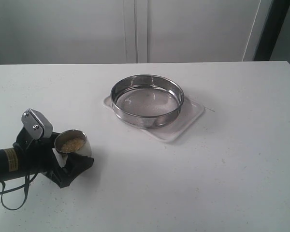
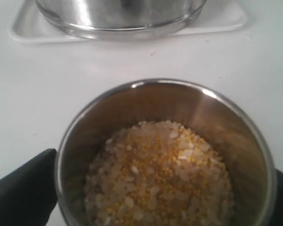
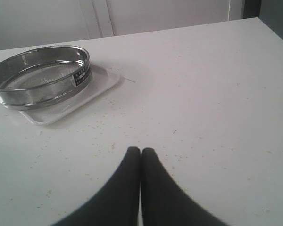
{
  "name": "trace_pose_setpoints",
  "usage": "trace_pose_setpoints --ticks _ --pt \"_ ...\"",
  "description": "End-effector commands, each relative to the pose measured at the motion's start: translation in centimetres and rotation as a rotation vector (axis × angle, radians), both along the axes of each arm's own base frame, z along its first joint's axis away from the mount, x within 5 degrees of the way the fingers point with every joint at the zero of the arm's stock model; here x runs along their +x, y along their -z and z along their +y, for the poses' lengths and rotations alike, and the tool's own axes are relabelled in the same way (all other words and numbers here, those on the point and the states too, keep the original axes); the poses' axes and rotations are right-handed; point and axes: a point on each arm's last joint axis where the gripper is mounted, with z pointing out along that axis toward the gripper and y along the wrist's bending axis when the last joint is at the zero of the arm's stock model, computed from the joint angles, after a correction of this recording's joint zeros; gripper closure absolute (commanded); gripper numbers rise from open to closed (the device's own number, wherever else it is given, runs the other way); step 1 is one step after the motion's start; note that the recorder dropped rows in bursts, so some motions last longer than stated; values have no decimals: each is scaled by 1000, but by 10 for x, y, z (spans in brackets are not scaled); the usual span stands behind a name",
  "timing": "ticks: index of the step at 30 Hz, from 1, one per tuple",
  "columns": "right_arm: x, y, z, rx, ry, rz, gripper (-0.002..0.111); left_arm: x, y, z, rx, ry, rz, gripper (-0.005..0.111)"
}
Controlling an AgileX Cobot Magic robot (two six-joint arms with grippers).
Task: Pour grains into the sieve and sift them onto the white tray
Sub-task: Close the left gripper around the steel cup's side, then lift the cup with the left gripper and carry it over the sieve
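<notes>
Closest to the viewer in the exterior view, the left gripper [image 1: 72, 154] sits low over the near left part of a white table [image 1: 217, 183]. It is open around a small steel cup [image 1: 85, 145] that stands upright. Yellow-tan grains [image 1: 71, 144] fill the bottom of the cup. Farther back, near the middle of the table, a round metal sieve [image 1: 147, 119] stands on the white tray [image 1: 186, 123]. The tray's corners stick out past the sieve's ring. Cup and sieve are well apart.

From the left wrist view, the cup fills the frame, its mouth open to the camera. The grains inside are a loose mix of pale and yellow bits. Black fingers [image 2: 19, 197] stand open on either side of the cup. Beyond the cup lies bare table, then the sieve on its tray.

From the right wrist view, the right gripper [image 3: 140, 155] hangs over the table with its two dark tips pressed together and nothing between them. The sieve and tray lie off to one side, well away from it. A small dark label [image 3: 81, 75] shows on the sieve's wall. Tiny specks dot the table.
</notes>
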Motion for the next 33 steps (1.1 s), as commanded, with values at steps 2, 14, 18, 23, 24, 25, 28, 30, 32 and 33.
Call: trace_pose_setpoints --ticks 2,14,18,23,24,25,28,30,32,33 --pt "0 1 0 -1 0 -12 108 0 4 -2 -15 7 -16 13" --pt "0 1 0 -1 0 -12 108 1 4 -2 -28 -2 -28 17" --pt "0 1 0 -1 0 -12 108 1 4 -2 -28 -2 -28 42" --pt "0 1 0 -1 0 -12 108 1 4 -2 -28 -2 -28 85" --pt "0 1 0 -1 0 -12 108 1 4 -2 -28 -2 -28 101" --pt "0 1 0 -1 0 -12 108 1 4 -2 -28 -2 -28 107" --pt "0 1 0 -1 0 -12 108 1 4 -2 -28 -2 -28 107" --pt "0 1 0 -1 0 -12 108 1 4 -2 -28 -2 -28 107" --pt "0 1 0 -1 0 -12 108 2 2 -2 -33 -6 -32 107" --pt "0 1 0 -1 0 -12 108 2 -1 -2 -37 -8 -39 107"
